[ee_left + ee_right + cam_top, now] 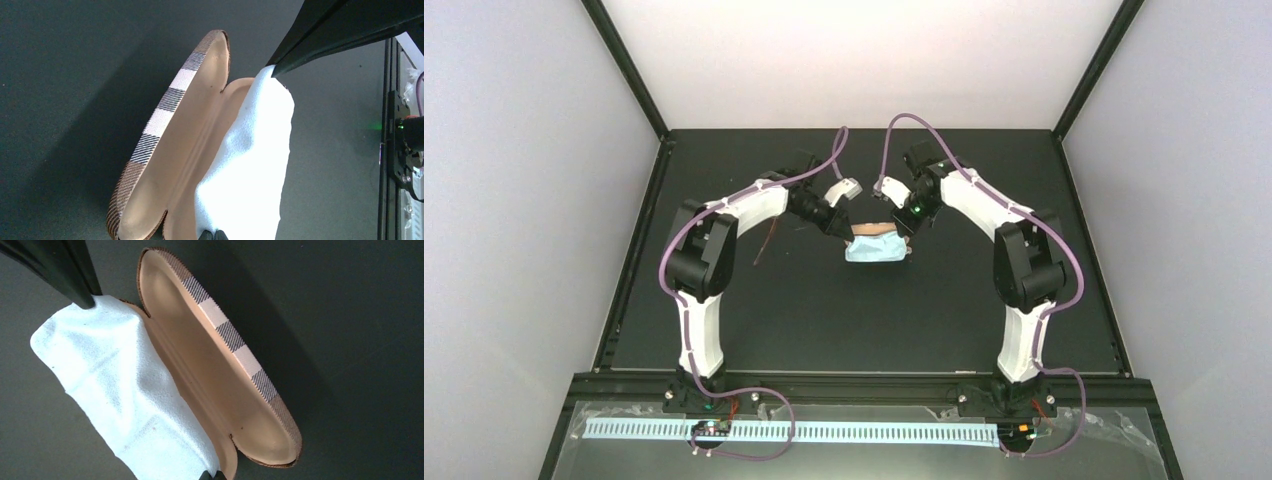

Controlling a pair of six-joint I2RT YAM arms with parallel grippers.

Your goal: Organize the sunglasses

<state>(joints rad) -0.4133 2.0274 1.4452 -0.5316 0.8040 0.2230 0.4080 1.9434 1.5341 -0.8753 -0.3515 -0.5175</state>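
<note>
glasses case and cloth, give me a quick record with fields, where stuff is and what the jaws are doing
case: open on the table, lid lining bare
cloth: light blue, draped over the case's other half, hiding it
left jaws: shut on one end of the cloth
right jaws: shut on the opposite end
sunglasses: outside the case, on the table beside the left arm; only a thin reddish strip shows
task status: sunglasses not yet in the case
</note>
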